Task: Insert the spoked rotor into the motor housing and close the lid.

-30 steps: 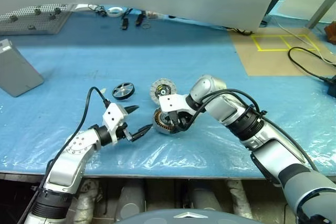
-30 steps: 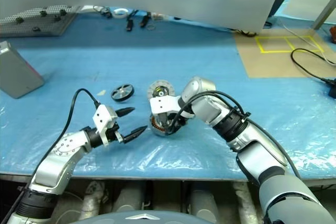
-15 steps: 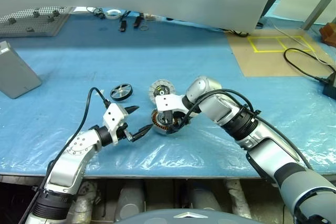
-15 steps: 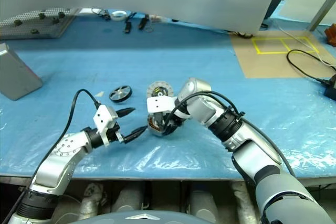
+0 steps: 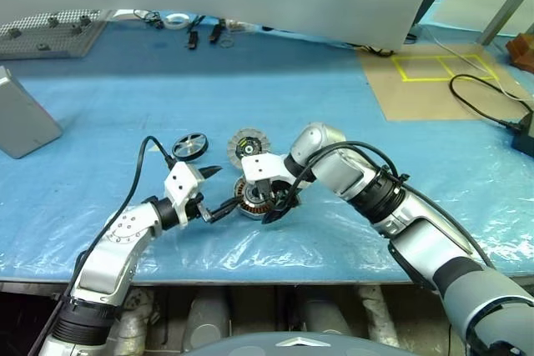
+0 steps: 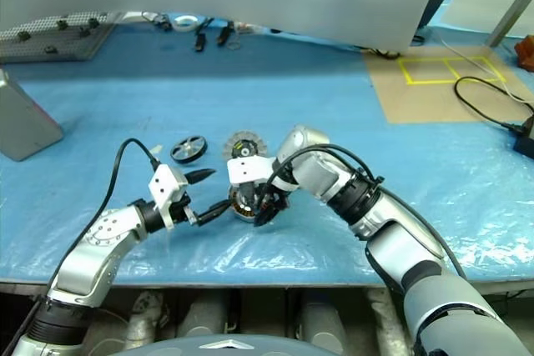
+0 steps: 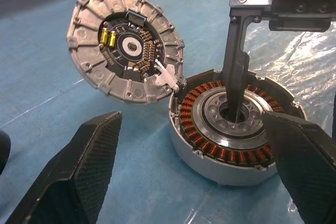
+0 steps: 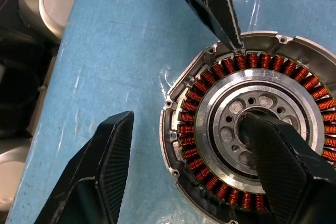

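The motor housing [image 5: 253,196] lies on the blue sheet, its copper windings [image 8: 210,72] facing up. My right gripper [image 8: 188,119] points down over it and is open: one finger stands in the centre bore, the other outside the wall, clear of it. My left gripper [image 5: 224,188] is open beside the housing, on its left. One of its fingertips [image 8: 231,32] reaches the housing's rim. The lid [image 7: 126,51], ribbed face up with black centre and yellow marks, rests just behind the housing against its rim. The spoked rotor [image 5: 191,145] lies further left.
A grey rectangular box [image 5: 25,118] sits at the far left. A perforated tray [image 5: 50,29] and small tools [image 5: 196,35] line the back. Cardboard with yellow tape [image 5: 434,81] and a black cable [image 5: 492,106] lie to the right. The table's front edge runs close below the arms.
My right gripper's fingers have spread apart and let go of the housing's wall. The left arm has stayed where it was, open.
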`<move>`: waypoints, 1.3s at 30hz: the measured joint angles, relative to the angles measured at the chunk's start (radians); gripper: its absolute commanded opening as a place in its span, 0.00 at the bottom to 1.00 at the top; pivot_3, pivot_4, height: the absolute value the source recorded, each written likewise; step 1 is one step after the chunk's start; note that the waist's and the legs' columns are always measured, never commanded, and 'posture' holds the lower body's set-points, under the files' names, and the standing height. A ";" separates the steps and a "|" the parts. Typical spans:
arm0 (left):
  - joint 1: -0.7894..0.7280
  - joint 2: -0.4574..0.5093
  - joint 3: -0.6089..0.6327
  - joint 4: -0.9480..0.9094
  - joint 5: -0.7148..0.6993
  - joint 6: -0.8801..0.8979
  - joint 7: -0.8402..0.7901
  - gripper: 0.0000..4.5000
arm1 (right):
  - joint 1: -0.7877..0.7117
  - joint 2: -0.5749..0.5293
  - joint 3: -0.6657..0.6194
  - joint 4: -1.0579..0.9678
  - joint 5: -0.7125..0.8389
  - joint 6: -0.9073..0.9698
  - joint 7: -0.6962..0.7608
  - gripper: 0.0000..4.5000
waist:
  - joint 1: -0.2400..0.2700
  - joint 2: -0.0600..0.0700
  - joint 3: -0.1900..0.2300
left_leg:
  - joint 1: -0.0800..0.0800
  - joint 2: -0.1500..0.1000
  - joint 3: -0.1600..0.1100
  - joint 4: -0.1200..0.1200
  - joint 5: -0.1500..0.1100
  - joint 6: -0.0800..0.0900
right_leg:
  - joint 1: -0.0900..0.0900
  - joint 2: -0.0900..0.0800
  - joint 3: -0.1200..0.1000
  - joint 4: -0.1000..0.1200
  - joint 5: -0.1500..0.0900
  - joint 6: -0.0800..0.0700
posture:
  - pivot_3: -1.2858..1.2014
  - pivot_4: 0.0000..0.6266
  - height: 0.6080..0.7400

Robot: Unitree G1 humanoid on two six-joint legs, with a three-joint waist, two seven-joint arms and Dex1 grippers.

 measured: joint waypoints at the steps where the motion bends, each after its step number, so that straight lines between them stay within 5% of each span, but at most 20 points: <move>1: -0.004 0.000 0.000 0.001 0.000 0.000 -0.003 1.00 | -0.011 0.000 0.005 0.003 0.009 0.005 0.004 0.78 | -0.001 0.000 0.000 | -0.003 0.000 0.000 0.000 0.002 0.003 | -0.002 0.000 0.000 0.000 0.000 0.000 | 0.52 0.24 1.00; 6: -0.018 -0.001 -0.002 0.022 0.000 0.000 -0.011 1.00 | -0.074 0.001 0.003 0.014 0.074 0.054 0.010 0.78 | -0.001 0.000 0.001 | -0.020 0.000 0.000 0.003 0.003 0.002 | -0.020 0.000 0.000 0.006 0.003 0.003 | 0.52 0.24 1.00; 17: -0.042 -0.001 -0.016 0.047 0.000 -0.001 -0.033 1.00 | -0.154 -0.153 -0.166 -0.163 0.324 0.221 0.012 0.78 | 0.010 0.000 0.001 | -0.022 0.000 0.000 0.003 0.002 0.003 | -0.021 0.000 -0.002 0.005 0.001 -0.001 | 0.52 0.24 1.00; 20: -0.043 0.002 -0.017 0.048 0.000 -0.001 -0.039 1.00 | -0.067 -0.212 -0.272 -0.218 0.381 0.249 -0.032 0.78 | 0.011 -0.001 0.002 | -0.019 0.000 0.000 0.003 0.002 0.003 | -0.018 0.000 -0.002 0.005 0.001 -0.001 | 0.52 0.24 1.00; 26: -0.049 0.012 -0.010 0.032 -0.020 0.007 -0.050 1.00 | 0.174 -0.108 -0.724 -0.252 0.570 0.414 -0.302 0.78 | 0.016 0.000 0.002 | -0.017 0.000 0.000 0.001 0.003 0.001 | -0.017 0.000 -0.001 0.005 0.001 -0.002 | 0.52 0.24 1.00; 29: -0.050 0.034 0.008 0.035 -0.024 0.013 -0.056 1.00 | 0.363 -0.101 -0.833 -0.343 0.641 0.423 -0.371 0.78 | 0.022 0.000 0.002 | -0.017 0.000 0.000 0.001 0.003 0.001 | -0.017 0.000 -0.001 0.003 0.001 -0.001 | 0.52 0.24 1.00; 39: -0.103 0.045 0.004 0.042 -0.035 0.023 -0.089 1.00 | 0.647 -0.070 -0.755 -0.403 0.559 0.042 -0.580 0.78 | 0.009 0.003 0.004 | -0.014 0.000 0.001 -0.001 0.005 -0.001 | -0.015 0.000 -0.001 0.002 0.001 -0.001 | 0.52 0.24 1.00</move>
